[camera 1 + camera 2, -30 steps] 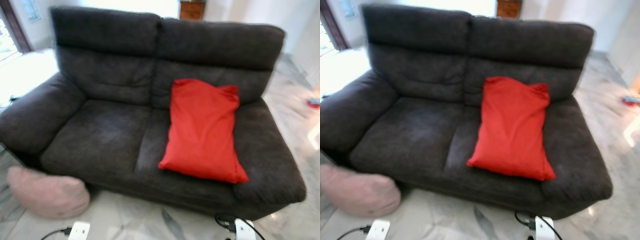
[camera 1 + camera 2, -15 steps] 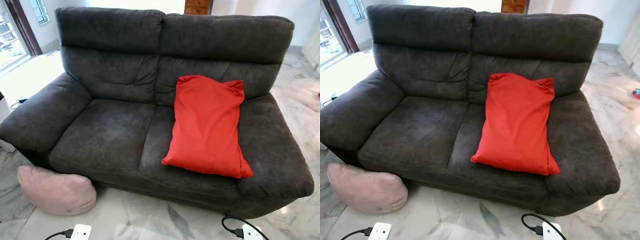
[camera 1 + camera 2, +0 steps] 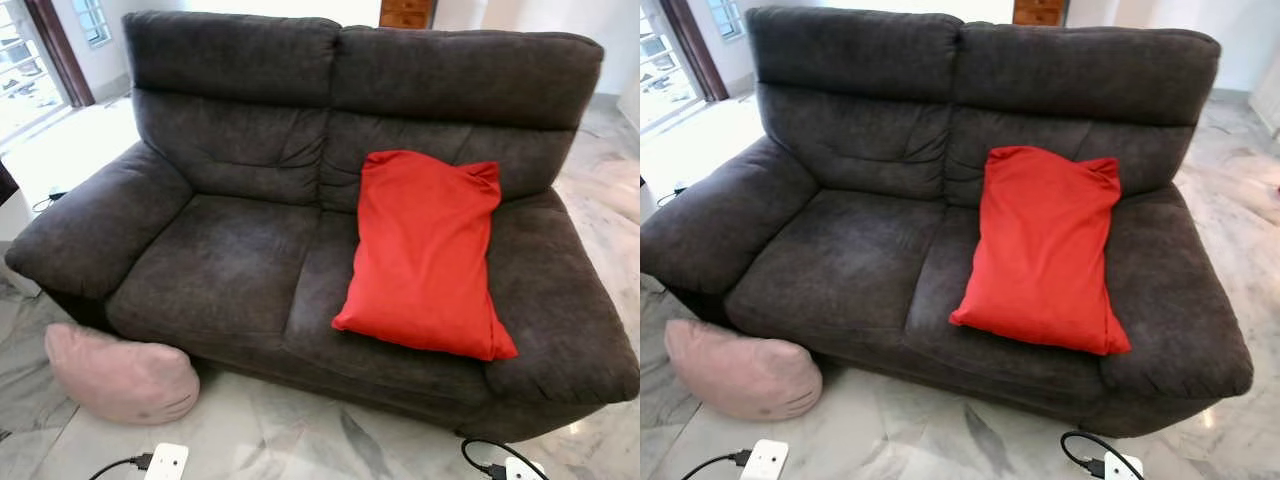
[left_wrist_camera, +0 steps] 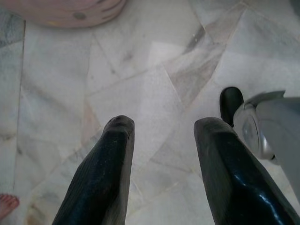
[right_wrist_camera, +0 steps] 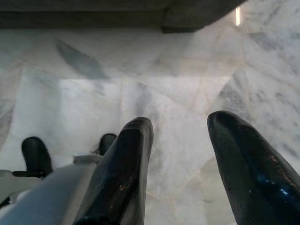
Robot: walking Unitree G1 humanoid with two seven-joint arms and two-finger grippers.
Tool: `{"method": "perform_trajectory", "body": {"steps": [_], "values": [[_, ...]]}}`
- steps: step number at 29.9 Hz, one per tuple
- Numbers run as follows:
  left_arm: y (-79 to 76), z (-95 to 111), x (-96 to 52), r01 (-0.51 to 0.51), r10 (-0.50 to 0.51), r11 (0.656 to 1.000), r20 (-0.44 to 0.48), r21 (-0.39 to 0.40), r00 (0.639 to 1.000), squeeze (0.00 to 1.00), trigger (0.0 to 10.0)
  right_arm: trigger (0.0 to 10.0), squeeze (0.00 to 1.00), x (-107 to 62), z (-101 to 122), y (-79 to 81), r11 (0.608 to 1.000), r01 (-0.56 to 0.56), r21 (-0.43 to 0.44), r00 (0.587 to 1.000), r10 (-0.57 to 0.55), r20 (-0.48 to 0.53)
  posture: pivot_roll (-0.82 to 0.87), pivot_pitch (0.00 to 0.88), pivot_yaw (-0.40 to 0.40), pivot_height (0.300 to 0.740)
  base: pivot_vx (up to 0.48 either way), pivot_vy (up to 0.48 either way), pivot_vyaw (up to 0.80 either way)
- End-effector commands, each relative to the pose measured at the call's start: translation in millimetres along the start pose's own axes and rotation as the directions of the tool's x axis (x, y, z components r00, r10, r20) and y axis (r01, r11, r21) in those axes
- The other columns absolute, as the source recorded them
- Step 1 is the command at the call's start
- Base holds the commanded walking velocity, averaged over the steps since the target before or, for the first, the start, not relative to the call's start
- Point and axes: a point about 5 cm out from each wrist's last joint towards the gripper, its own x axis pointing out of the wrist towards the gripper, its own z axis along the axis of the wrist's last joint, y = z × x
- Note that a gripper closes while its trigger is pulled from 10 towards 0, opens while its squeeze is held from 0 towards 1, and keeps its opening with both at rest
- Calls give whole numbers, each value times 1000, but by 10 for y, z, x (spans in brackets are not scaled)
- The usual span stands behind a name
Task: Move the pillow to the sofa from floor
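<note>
A pale pink pillow [image 3: 122, 378] lies on the marble floor against the front left corner of the dark grey two-seat sofa [image 3: 230, 265]; its edge [image 4: 65, 10] also appears in the left wrist view. A red pillow [image 3: 428, 255] leans on the sofa's right seat and backrest. My left gripper [image 4: 161, 129] hangs open over the floor tiles with nothing between its fingers. My right gripper [image 5: 183, 126] is open too, above bare marble near the sofa's front base [image 5: 197, 14].
White arm parts with black cables show at the bottom of the head view, one at the left [image 3: 166, 462] and one at the right [image 3: 522, 469]. A bright doorway [image 3: 30, 70] lies at far left. A wooden cabinet [image 3: 405, 12] stands behind the sofa.
The camera has shifted, so the whole scene sits slightly further right and the blur has cleared. The pillows and sofa have not moved.
</note>
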Motion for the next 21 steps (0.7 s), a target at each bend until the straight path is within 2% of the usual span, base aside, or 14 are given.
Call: {"method": "perform_trajectory", "body": {"steps": [1,8,13,21], "values": [[39,36,4,0,0,1000,4,24,1000,0,10000,10000,0,4,29,85,1000,-15,21,1000,15,17,88,0,15,740,0,266,0],[140,28,-6,-7,7,1000,3,26,1000,0,10000,10000,0,12,135,323,998,-61,12,997,61,47,97,0,17,740,0,298,0],[174,24,-9,-13,14,1000,-2,26,1000,0,10000,10000,0,17,198,369,997,-71,9,996,70,61,95,0,20,740,0,333,0],[144,-47,-18,-11,11,1000,-23,28,1000,0,10000,10000,0,17,235,412,997,-76,13,994,75,75,93,0,23,740,0,333,0]]}}
